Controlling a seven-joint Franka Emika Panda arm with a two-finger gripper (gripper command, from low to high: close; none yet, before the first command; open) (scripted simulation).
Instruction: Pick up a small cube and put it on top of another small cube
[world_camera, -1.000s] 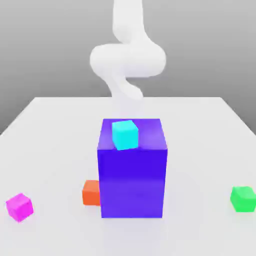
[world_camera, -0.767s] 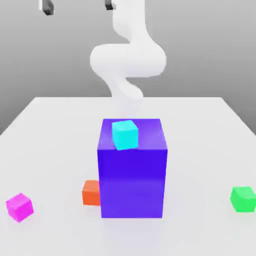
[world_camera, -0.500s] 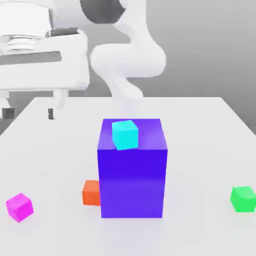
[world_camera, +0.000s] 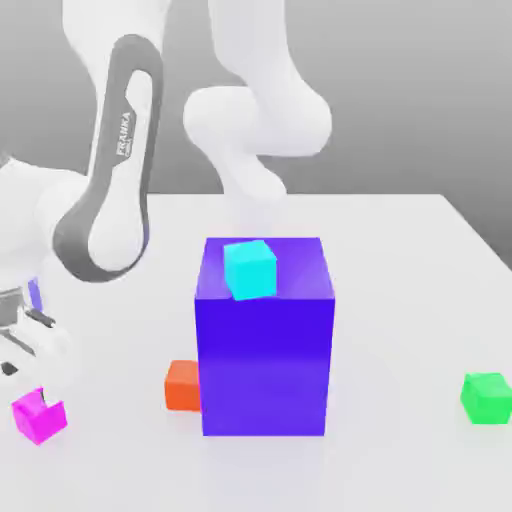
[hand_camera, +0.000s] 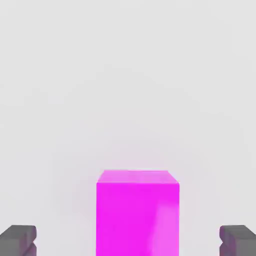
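The small magenta-pink cube (world_camera: 42, 420) lies on the white table near the front, at the exterior view's left. My gripper (world_camera: 32, 385) hangs directly over it, and the white hand covers part of the cube's top. In the hand view the cube (hand_camera: 137, 212) sits centred between the two dark fingertips (hand_camera: 19, 240), with a wide gap on each side. The gripper (hand_camera: 129, 241) is open and touches nothing. A small cyan cube (world_camera: 249, 268) rests on top of the big blue-violet block (world_camera: 265, 360).
The tall blue-violet block stands mid-table. A small orange cube (world_camera: 182, 385) sits against its lower side toward the exterior view's left. A small green cube (world_camera: 487, 398) lies at the front on the exterior view's right. The arm's grey-banded link (world_camera: 115, 170) arches above the table's left part.
The arm has swung down from high at the back to the front left and now hovers over the magenta cube. The fingers stayed open and no cube moved.
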